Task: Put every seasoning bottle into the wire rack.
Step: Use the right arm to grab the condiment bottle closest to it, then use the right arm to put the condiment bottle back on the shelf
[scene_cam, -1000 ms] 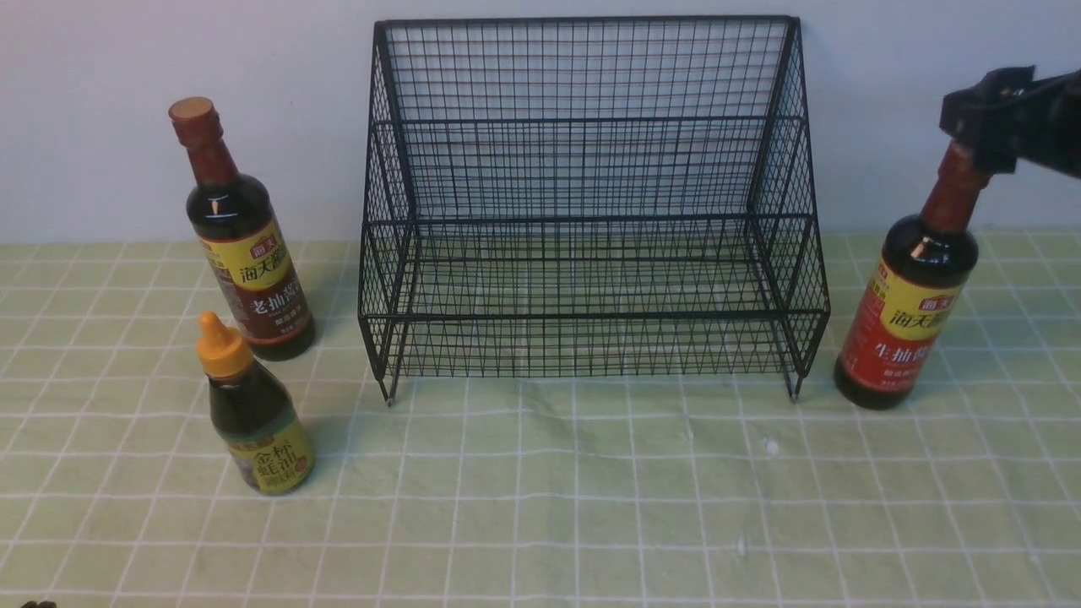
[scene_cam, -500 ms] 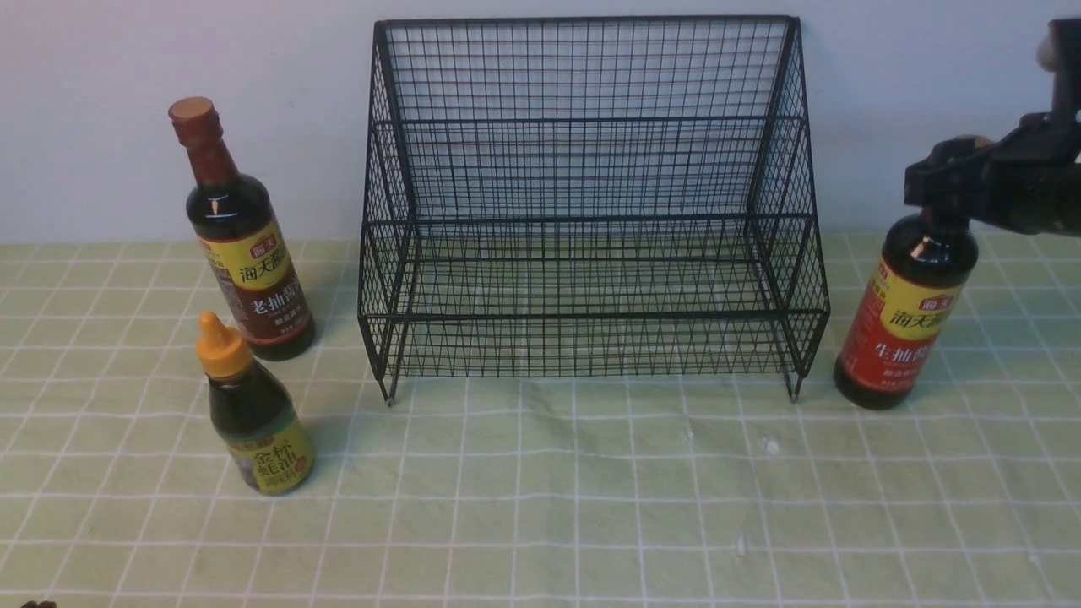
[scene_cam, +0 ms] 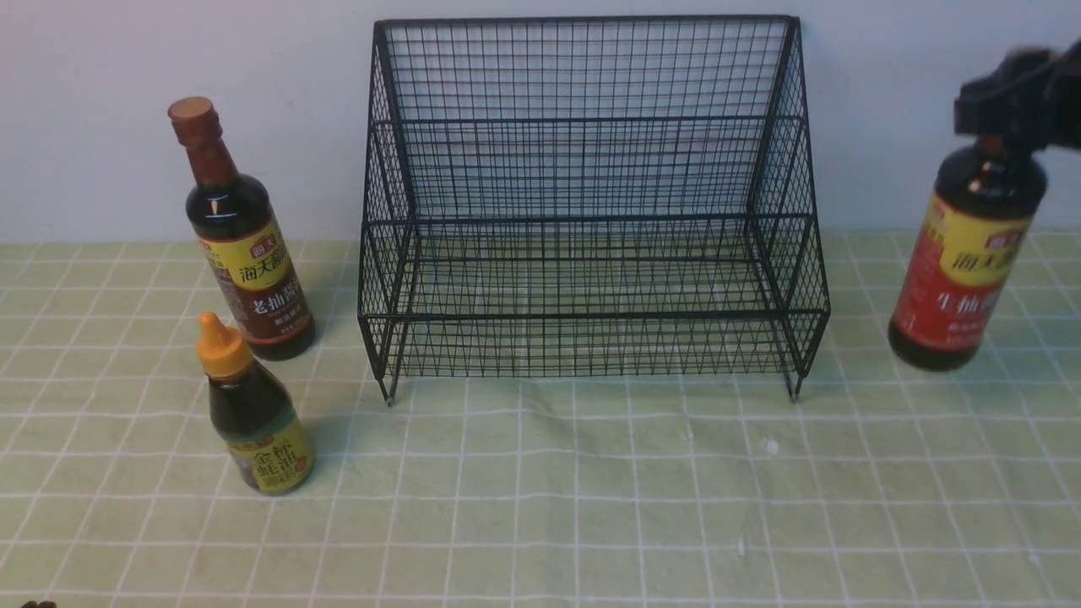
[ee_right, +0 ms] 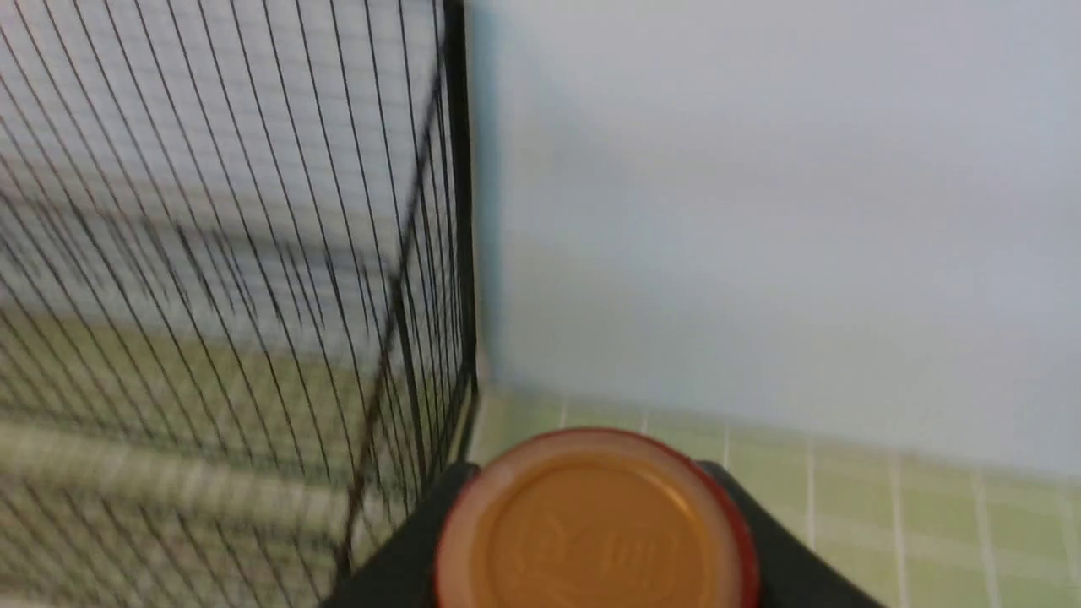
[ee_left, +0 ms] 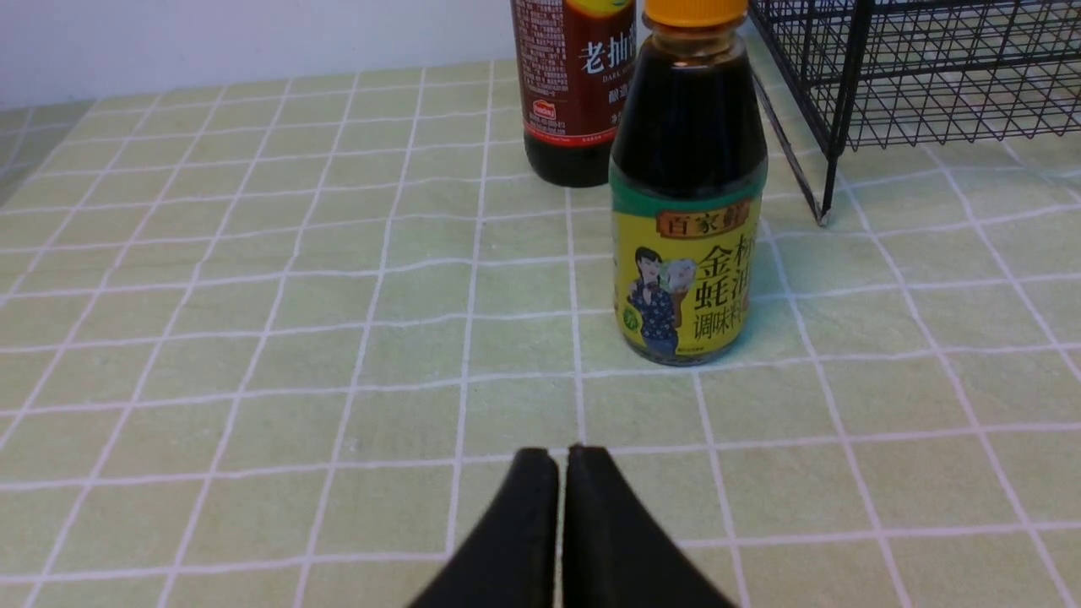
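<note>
Wire rack [scene_cam: 591, 317] empty; right pincer [scene_cam: 1009, 114] holds red-labelled soy bottle [scene_cam: 963, 270] by the neck, aloft at its right; left pincer [ee_left: 562, 460] closed, empty; brown-labelled bottle [scene_cam: 249, 262] and orange-capped bottle [scene_cam: 253, 414] unplaced on the counter [scene_cam: 549, 490], left

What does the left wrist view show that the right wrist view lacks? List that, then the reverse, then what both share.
Left wrist only: the short orange-capped bottle, the brown-label bottle behind it, and the shut left gripper. Right wrist only: the red-label bottle, seen cap-on, clamped in the right gripper. Both: the wire rack, the checked cloth and the pale wall.
</note>
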